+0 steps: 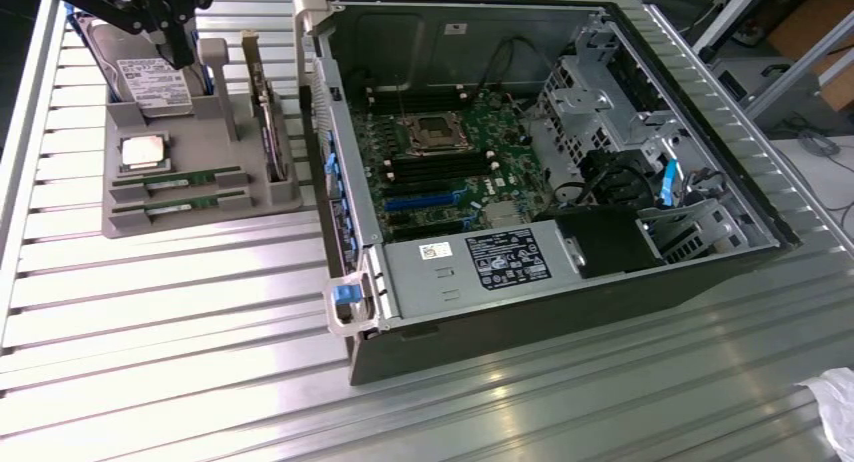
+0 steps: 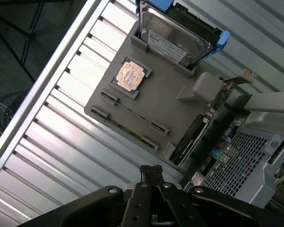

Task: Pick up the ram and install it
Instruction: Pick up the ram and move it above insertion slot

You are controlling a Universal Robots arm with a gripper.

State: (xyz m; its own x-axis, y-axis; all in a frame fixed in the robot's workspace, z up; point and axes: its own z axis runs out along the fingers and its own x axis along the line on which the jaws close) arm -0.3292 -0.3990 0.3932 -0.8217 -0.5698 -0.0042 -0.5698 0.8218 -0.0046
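Observation:
Two green ram sticks lie on edge in slots at the near end of a grey holder tray, at the exterior view's left. In the wrist view they are thin strips across the tray. My black gripper hangs high above the near end of the tray, away from the hard drive, well clear of the sticks. Its fingertips are together with nothing between them. The open computer case lies beside the tray, with dark memory slots on its motherboard.
The tray also holds a square silver processor chip, the hard drive and an expansion card standing on edge. The case's raised side wall stands between tray and motherboard. The ribbed metal table stretches toward the near side.

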